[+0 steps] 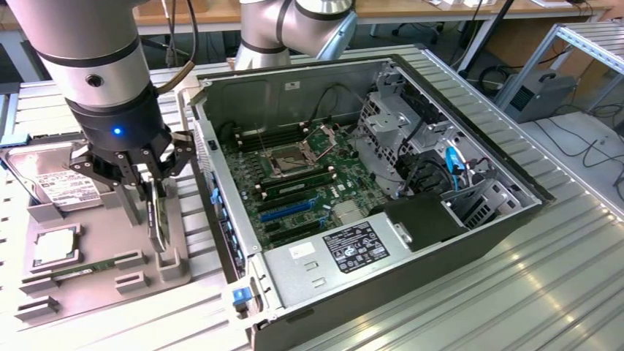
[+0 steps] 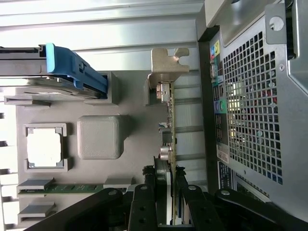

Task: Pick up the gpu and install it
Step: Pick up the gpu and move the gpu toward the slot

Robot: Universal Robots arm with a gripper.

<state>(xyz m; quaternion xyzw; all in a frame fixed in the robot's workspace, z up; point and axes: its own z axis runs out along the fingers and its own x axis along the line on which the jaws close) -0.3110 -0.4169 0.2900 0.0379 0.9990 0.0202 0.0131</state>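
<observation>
At the case-side edge of the grey parts tray [image 1: 98, 292] [image 2: 134, 96], the gpu [image 1: 156, 230] [image 2: 172, 110] stands on its long edge, its lower part at a slotted holder. Its silvery bracket [image 2: 166, 65] sits at the end away from the gripper. The gripper [image 1: 148, 208] [image 2: 167, 175] points straight down over it, and the black fingers [image 2: 144, 202] press on the card's two faces, pinching it near one end. Whether the card has left its holder cannot be told.

Labels: the hard drive [image 1: 49, 179], at the tray's far corner, bears a white label with dark print too small to read. The power supply label [image 1: 354, 247], black with white text and marks, lies at the near end of the open computer case [image 1: 487, 227] [image 2: 250, 96]; its wording is not legible. A small white sticker [image 1: 291, 85] sits on the case's far inner wall. A strip of coloured port markings [image 2: 216, 96] runs along the case's rear panel beside the perforated grille.

Arm pose: the last link hangs vertical above the tray, and a blue light [image 1: 118, 132] glows on the gripper body. The arm's other joints rise behind the case.

Also on the tray are a processor [image 1: 55, 245] [image 2: 44, 148] in a square recess and a green memory stick [image 1: 83, 267] [image 2: 72, 188] along the near edge. Tray and case rest on a ribbed aluminium worktop [image 1: 487, 307].
</observation>
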